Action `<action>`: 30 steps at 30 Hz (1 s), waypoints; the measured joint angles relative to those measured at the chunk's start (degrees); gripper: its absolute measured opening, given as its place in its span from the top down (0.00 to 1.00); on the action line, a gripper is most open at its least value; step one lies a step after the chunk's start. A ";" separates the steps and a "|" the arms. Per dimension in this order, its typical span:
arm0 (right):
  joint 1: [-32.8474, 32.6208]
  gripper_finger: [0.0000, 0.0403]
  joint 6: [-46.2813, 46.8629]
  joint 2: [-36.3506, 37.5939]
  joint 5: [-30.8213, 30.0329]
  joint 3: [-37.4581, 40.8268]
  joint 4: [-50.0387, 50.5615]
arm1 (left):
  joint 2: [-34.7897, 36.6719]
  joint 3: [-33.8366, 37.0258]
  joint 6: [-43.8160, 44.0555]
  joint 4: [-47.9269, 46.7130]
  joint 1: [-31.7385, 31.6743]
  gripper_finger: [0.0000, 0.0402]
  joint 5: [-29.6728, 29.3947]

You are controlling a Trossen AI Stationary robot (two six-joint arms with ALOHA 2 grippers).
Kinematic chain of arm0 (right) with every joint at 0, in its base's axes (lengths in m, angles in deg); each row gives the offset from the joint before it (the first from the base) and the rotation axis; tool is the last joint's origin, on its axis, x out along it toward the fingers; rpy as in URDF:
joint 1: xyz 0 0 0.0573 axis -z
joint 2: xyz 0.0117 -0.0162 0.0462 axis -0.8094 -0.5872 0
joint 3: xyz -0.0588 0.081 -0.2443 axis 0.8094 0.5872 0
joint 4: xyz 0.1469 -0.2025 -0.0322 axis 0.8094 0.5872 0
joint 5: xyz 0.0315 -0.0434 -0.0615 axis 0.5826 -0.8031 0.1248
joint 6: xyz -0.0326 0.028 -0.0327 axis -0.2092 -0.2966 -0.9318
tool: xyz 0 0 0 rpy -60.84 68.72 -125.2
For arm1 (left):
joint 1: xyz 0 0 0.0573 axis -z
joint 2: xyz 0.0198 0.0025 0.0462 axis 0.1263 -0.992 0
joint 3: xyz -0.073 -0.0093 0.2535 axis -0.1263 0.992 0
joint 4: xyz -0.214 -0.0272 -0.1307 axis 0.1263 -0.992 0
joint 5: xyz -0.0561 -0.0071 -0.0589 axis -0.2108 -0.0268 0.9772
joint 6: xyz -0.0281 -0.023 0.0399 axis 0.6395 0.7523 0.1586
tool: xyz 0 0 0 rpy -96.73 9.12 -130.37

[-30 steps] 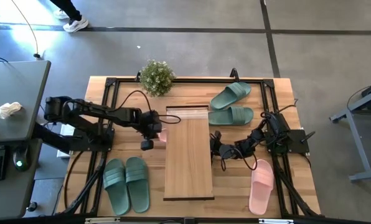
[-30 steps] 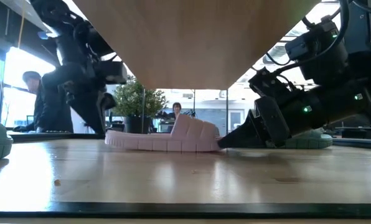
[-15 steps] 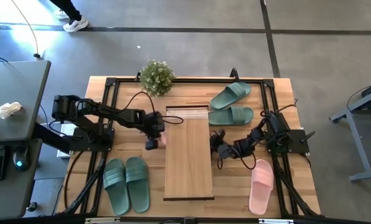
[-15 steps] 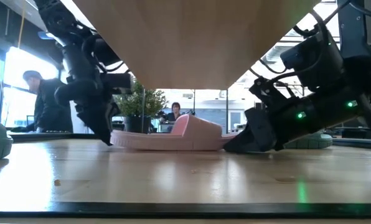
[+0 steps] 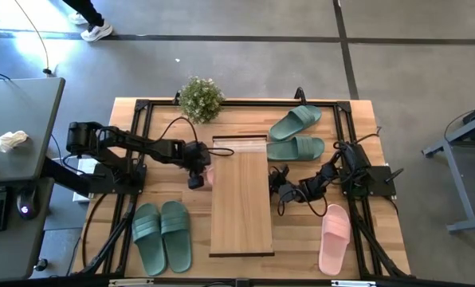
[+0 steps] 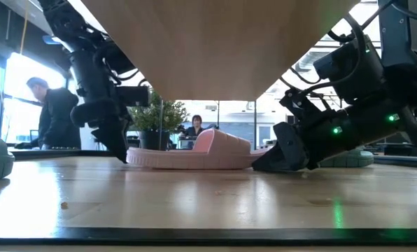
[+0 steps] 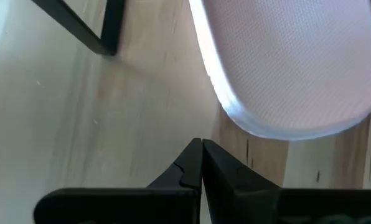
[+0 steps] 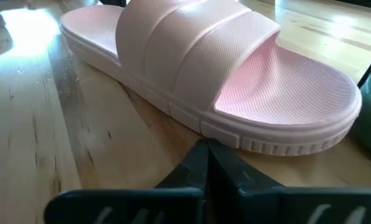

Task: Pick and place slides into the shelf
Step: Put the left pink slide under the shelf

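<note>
A pale pink slide (image 6: 194, 150) lies sole-down on the table under the light-wood shelf (image 5: 241, 195). In the high view only its edge (image 5: 209, 175) peeks out at the shelf's left side. My left gripper (image 7: 201, 144) is shut and points steeply down just off the slide's rounded end (image 7: 285, 81), with a strip of table between them. My right gripper (image 8: 207, 146) is shut, low over the table, at the slide's other side. A second pink slide (image 5: 335, 237) lies near right. Green slides lie far right (image 5: 296, 135) and near left (image 5: 162, 237). My right gripper's shut fingertips (image 8: 204, 155) meet the pink slide's sole wall (image 8: 201, 127), just below the strap's rear edge. They come almost level, slanting slightly down, from the table's right. The slide lies flat on the table under the shelf.
A small potted plant (image 5: 200, 98) stands at the table's far edge. Black frame bars (image 5: 142, 127) run along the table's sides. People show in the room beyond the table (image 6: 54, 115).
My left gripper has sunk toward the table and tipped steeper, coming in at the pink slide's left end. My right gripper has turned at the wrist while moving a little toward the table's far side. The slide has shifted a little toward the table's right under the shelf.
</note>
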 joint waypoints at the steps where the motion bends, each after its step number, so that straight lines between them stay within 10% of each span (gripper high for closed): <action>1: -0.02 1.00 -0.02 0.00 0.24 0.00 0.00 | 0.40 0.00 0.02 -0.58 0.00 1.00 0.00; 13: 0.00 1.00 -0.02 0.01 2.46 0.00 -0.21 | 11.63 0.00 0.35 -9.56 4.69 1.00 5.23; 30: 0.61 1.00 0.56 0.09 5.01 0.04 -0.59 | 4.51 0.11 4.79 2.96 18.66 1.00 -0.68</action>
